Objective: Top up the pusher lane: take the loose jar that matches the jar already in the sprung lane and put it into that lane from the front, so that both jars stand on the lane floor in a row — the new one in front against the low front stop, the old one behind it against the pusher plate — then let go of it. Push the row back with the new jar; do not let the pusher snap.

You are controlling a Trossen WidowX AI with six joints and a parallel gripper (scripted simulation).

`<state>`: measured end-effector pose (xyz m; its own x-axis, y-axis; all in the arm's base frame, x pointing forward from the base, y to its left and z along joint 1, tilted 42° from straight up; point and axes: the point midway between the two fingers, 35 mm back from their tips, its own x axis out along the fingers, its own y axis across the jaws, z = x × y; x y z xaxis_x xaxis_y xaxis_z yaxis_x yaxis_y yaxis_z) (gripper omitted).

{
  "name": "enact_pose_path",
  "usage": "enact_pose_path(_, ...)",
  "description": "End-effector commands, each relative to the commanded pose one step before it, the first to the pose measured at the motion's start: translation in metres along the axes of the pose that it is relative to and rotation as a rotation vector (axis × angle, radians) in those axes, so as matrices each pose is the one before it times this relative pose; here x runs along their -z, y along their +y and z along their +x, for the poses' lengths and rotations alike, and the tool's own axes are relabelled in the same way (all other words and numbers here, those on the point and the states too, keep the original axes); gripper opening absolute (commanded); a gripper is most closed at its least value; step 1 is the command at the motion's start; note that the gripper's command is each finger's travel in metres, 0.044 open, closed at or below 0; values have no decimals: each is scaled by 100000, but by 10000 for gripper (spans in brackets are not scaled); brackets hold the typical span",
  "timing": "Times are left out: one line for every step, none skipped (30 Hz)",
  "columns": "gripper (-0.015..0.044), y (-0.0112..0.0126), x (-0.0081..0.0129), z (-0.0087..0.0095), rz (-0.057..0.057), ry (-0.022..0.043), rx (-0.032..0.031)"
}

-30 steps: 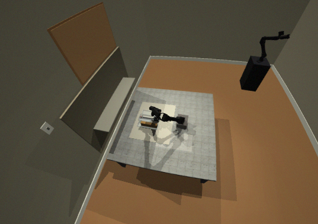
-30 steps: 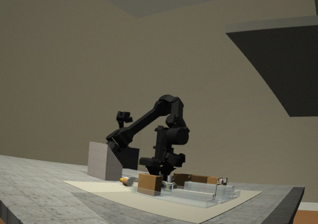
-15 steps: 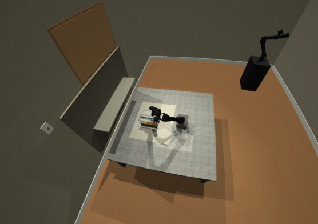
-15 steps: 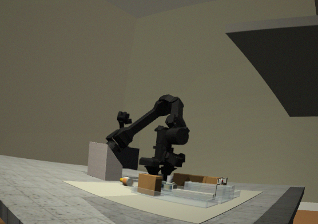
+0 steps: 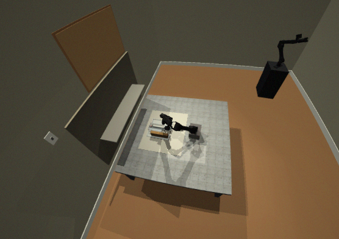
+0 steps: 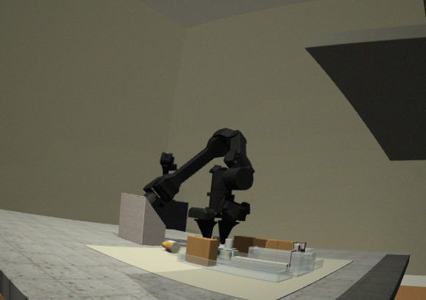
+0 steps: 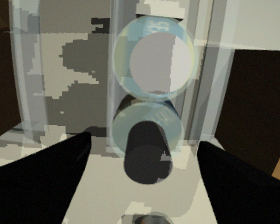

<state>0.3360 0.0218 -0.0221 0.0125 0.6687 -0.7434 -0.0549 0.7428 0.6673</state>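
Two pale teal jars stand one behind the other in the clear-walled lane in the wrist view. The rear jar [image 7: 123,55] has a broad grey-white cap. The front jar [image 7: 123,125] has a dark-looking, shaded cap and stands close against or touching the rear one. My gripper [image 7: 145,144] [image 6: 215,240] is open, with a gap between each fingertip and the front jar. An odd jar [image 6: 172,246], orange and white with a yellow end, lies on its side on the mat. The pusher plate and front stop cannot be made out clearly.
The clear rack [image 6: 264,274] stands on the cream mat [image 6: 126,256] [image 5: 180,142]. A brown block [image 6: 202,251] stands at its near end, and a row of brown blocks [image 5: 159,133] [image 6: 277,245] lines another lane. A pale box [image 6: 131,218] stands beside the arm's base.
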Motion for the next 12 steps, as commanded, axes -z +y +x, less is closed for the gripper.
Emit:
enact_pose_path(309,-157,880,-135,17,344,455)
enact_pose_path(309,-20,321,-16,17,16,12)
enact_pose_path(309,-19,329,-14,17,17,11)
enact_pose_path(309,-17,331,-12,17,17,10)
enact_pose_path(309,-15,333,-10,17,17,9)
enact_pose_path(309,-13,334,-8,17,18,7)
enact_pose_path(309,-12,336,-6,17,18,6)
enact_pose_path(309,-10,337,-4,17,18,5)
enact_pose_path(309,-8,338,-1,17,18,4)
enact_pose_path(309,-6,340,1,17,18,2)
enact_pose_path(309,-4,341,3,16,19,1)
enact_pose_path(309,-3,342,5,16,19,0)
